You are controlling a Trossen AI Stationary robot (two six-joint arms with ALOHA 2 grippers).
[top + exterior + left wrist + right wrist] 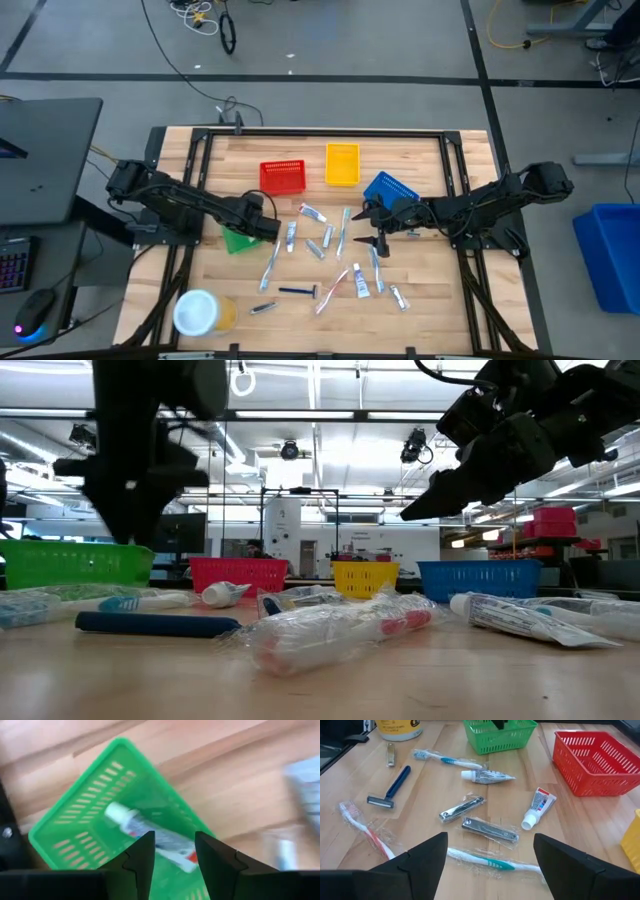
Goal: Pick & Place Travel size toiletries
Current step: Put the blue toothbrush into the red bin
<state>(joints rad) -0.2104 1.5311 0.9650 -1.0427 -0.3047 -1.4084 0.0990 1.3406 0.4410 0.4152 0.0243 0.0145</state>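
The left claw point(172, 852) hangs over the green basket point(75, 820), fingers parted and empty; one toothpaste tube point(150, 837) lies inside it. Four baskets sit on the counter point(430, 320): green, red point(282, 176), yellow point(342, 164), blue point(390, 187). Loose on the counter, the right wrist view shows one razor point(390, 787), three wrapped toothbrushes point(442, 758), two tubes point(487, 776) and three nail clippers point(461, 807). One white-lidded jar point(200, 312) stands near the front. The right claw point(490, 852) hovers wide and empty above these items.
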